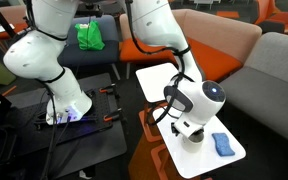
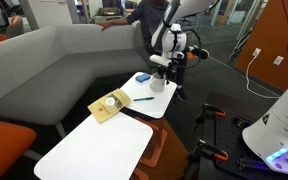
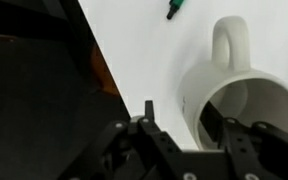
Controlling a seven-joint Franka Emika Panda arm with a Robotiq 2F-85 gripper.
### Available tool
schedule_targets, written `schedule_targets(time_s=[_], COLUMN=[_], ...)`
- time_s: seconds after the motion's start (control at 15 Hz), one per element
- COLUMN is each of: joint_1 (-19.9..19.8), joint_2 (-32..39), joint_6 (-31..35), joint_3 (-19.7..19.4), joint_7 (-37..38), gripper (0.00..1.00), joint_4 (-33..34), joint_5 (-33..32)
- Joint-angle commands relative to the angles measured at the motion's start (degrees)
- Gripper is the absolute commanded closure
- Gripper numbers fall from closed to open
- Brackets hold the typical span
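The gripper hangs over the white table with its claw apart, one finger outside the white mug and one inside. The mug stands upright near the table's edge. A sideways drag on its wall could, I reckon, tip it off.

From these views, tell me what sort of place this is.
Probably an office lounge or an open common area in a lab. It has a long grey sofa, orange chairs and small white tables set beside the seating.
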Motion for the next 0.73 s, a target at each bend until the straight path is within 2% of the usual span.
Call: schedule_targets(time_s=[0.0,0.13,0.27,0.53,0.67], joint_1=[1.4,4.2,7.2,13.7,15.8], joint_2=[-6.2,-9.6,-13.5,-21.3,-23.7], joint_6=[6.2,11.4,15.4,11.5,14.0], joint_3=[-0.2,-1.8,-3.2,-6.8,-7.8], joint_7=[0.6,2.8,4.5,10.4,14.2], gripper=[0.14,0.01,0.00,0.00,0.00], joint_4=[-7.1,-11.1,-15.2,-21.4,-23.9], joint_5=[1.4,0.1,-1.8,-10.1,-13.7])
